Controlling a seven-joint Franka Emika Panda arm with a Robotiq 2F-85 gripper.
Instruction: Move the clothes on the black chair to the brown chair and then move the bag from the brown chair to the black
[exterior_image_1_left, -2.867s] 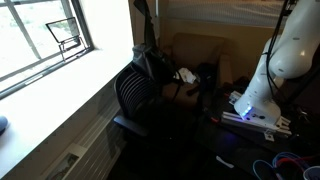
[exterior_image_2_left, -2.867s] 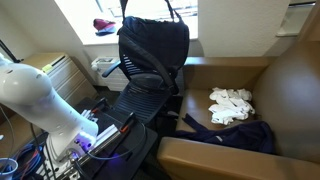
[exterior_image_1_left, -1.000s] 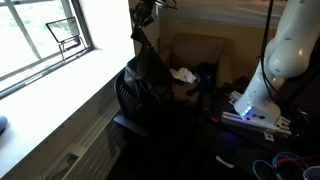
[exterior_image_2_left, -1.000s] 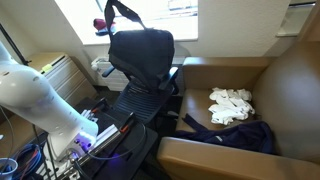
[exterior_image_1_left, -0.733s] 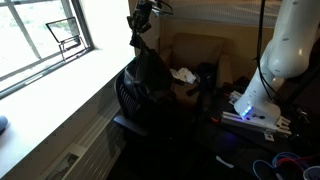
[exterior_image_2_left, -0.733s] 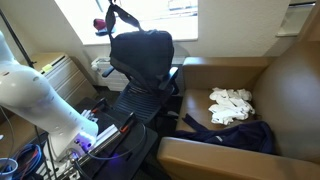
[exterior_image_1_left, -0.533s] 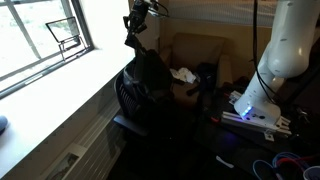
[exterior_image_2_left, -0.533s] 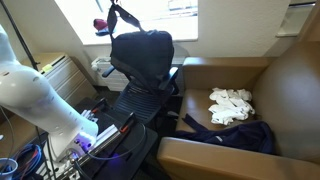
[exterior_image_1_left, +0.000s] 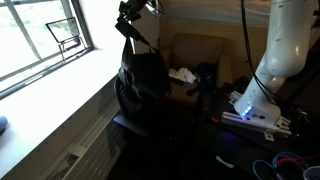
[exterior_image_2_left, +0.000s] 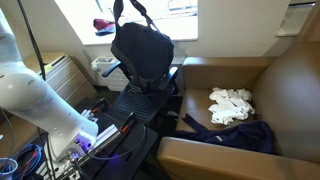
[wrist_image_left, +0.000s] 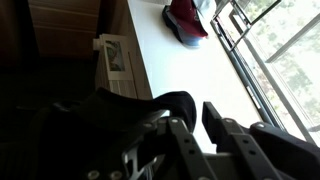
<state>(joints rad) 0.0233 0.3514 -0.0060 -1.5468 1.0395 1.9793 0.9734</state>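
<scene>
Since the dark soft fabric bag (exterior_image_2_left: 143, 50) hangs limp, its loop strap (exterior_image_2_left: 115, 14) at twelve o'clock is the natural handhold; the gripper (exterior_image_1_left: 127, 14) is opening there.

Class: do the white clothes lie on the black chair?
No, the white clothes lie on the seat of the brown chair.

Both exterior views frame black chair (exterior_image_1_left: 128, 98) and brown chair (exterior_image_2_left: 290, 90) from different sides, wrist view close above windowsill (wrist_image_left: 190, 85)
</scene>
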